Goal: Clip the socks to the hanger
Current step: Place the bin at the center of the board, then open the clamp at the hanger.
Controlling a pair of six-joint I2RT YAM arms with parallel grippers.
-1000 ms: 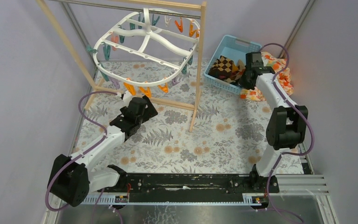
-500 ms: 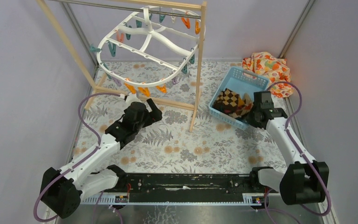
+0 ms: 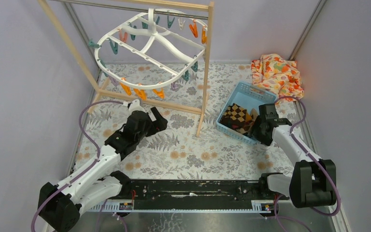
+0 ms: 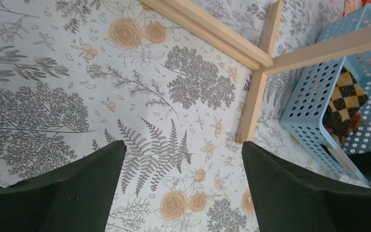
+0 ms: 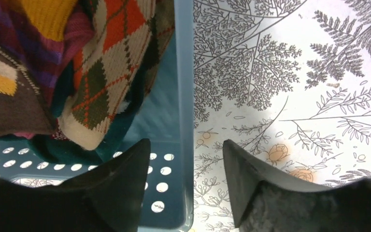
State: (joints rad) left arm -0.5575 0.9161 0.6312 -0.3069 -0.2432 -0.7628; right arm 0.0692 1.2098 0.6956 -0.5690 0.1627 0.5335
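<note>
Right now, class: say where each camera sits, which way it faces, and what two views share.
Top external: high behind the robot, looking down on hanger, left arm, right arm.
Left wrist: faces down at tablecloth; open left pincer shows.
Right wrist: facing down; right pincer straddles basket wall.
Shared: both wrists see basket, checked sock.

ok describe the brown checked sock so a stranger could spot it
Right of the wooden rack, a blue basket sits on the floral table. The sock lies on top of the pile inside it: dark brown with tan checks, unlike the purple striped sock and the cream argyle sock beside it.
</note>
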